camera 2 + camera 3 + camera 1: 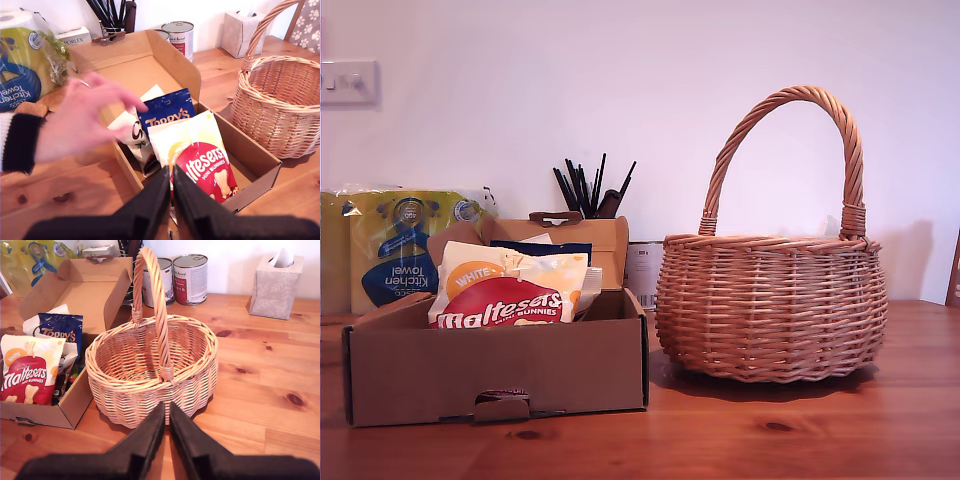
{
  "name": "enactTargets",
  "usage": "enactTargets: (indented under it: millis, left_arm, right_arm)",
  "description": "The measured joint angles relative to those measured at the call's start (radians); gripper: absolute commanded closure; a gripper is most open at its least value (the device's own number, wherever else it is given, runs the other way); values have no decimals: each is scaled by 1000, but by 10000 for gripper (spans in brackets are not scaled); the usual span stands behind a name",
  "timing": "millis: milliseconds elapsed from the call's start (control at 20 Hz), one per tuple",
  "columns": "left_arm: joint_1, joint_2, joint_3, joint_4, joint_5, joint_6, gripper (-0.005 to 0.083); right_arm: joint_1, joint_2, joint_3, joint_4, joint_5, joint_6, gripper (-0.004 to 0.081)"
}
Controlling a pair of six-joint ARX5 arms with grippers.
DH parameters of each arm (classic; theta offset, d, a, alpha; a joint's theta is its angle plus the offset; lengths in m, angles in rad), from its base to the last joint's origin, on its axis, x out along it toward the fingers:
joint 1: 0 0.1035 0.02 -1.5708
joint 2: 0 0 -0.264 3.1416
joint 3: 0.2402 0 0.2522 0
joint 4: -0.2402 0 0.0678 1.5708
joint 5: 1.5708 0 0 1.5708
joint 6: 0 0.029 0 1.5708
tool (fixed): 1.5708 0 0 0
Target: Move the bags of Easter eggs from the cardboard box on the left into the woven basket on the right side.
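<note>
box: the shallow brown corrugated cardboard box (pixel 495 365) sat on the wooden table (pixel 800 430) at the exterior view's left, its hinged lid flap standing open behind it and a small tab at the front wall.
bags: three pouches stood inside the box; the glossy red, orange and white maltesers bag (pixel 505 290) leaned at the front, the dark blue terry's bag (pixel 166 115) stood just behind it, and a white pouch with a little green (pixel 131 131) was beside the blue one, partly hidden.
basket: the round tan wicker basket with a tall arched handle (pixel 770 305) stood just beside the box at the exterior view's right, apart from it; nothing showed inside it in the second wrist view.
hand: a person's hand in a black-and-white sleeve (pixel 80 117) hovered over the box, fingers curled near the white pouch; contact could not be told.
my first gripper: (pixel 172 192) hung above the maltesers bag, black jaws together, holding nothing.
my second gripper: (pixel 167 427) hung above the near rim of the basket, jaws pressed together, holding nothing.
background: a yellow-and-blue kitchen towel pack (pixel 400 250), a dark holder of black sticks (pixel 588 190), two tins (pixel 175 279) and a patterned tissue box (pixel 275 285) stood behind.
</note>
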Motion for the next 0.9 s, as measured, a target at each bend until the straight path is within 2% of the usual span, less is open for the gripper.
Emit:
enactTargets:
  millis: [150,400,500,600,800,850,900]
  left_arm:
    - [0,38,45,-19,83,8,797]
    - [-1,37,51,-15,87,9,797]
    - [-1,39,51,-6,96,18,797]
    - [-1,58,51,25,150,30,797]
    - [-1,199,51,82,241,101,797]
    - [-1,249,51,105,249,129,785]
    - [-1,293,51,133,252,130,675]
  right_arm:
    - [0,0,-1,27,-26,0,783]
    - [0,0,-1,27,-29,0,783]
    - [0,0,-1,30,-65,-1,783]
    - [0,9,-1,44,-122,-3,783]
    - [0,88,-1,47,-193,-3,783]
    - [0,108,-1,50,-199,-3,783]
    - [0,123,-1,56,-207,-3,783]
